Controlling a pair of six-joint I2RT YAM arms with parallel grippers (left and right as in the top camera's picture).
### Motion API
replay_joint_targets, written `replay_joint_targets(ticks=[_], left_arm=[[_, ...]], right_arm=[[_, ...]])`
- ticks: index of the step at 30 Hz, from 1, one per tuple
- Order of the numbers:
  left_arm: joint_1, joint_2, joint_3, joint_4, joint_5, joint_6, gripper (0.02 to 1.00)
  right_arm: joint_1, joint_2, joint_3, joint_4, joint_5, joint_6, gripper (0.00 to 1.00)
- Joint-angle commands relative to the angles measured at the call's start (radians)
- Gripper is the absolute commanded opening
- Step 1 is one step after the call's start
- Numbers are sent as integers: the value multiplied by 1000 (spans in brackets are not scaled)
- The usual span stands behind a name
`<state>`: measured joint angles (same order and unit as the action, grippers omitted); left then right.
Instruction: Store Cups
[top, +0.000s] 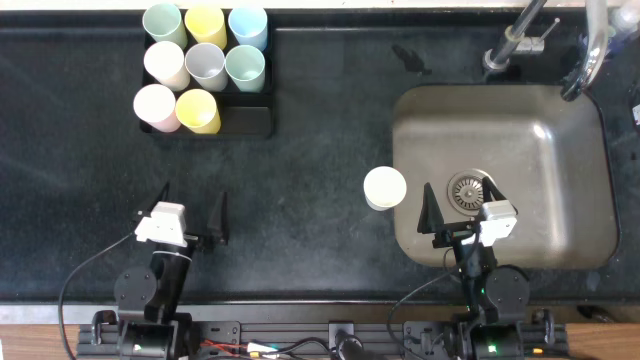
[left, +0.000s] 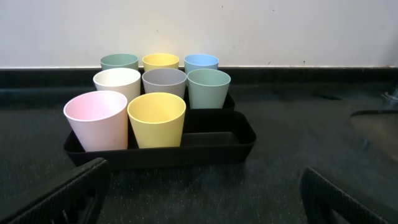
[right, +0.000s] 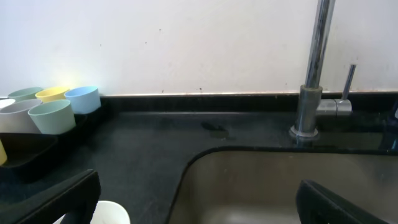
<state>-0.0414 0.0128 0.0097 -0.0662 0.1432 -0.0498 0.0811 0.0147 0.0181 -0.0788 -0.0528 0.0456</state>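
White cup (top: 384, 187) sits on the counter (top: 300, 170) just beside the sink (top: 560, 120), well apart from the tray (top: 250, 122) holding 8 cups (top: 207, 66), both arms' jaws spread wide, and it's likely light, stiff, slick plastic, so pinch across its rim.

Kitchen. Dark speckled worktop (top: 300, 200) w/ a steel sink (top: 545, 215) sunk into it at 3 o'clock in the top view, round drain (top: 467, 190) in its floor. Chrome tap (right: 316, 68) w/ a thin lever (right: 347, 79) stands behind the sink, approx. 1 o'clock. Black tray (top: 252, 122) of pastel cups (top: 207, 66) at 11 o'clock. Plain white wall (left: 249, 31) runs along the worktop's back edge.
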Motion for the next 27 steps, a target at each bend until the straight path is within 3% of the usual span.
replay_joint_targets(ticks=[1, 12, 22, 27], left_arm=[[0, -10, -2, 0, 21, -7, 1000], [0, -10, -2, 0, 21, -7, 1000], [0, -10, -2, 0, 21, -7, 1000], [0, -10, -2, 0, 21, -7, 1000]], right_arm=[[-1, -11, -13, 6, 0, 37, 998], [-2, 5, 23, -39, 2, 36, 993], [-3, 388, 582, -579, 13, 31, 998], [-3, 668, 933, -844, -54, 30, 996]])
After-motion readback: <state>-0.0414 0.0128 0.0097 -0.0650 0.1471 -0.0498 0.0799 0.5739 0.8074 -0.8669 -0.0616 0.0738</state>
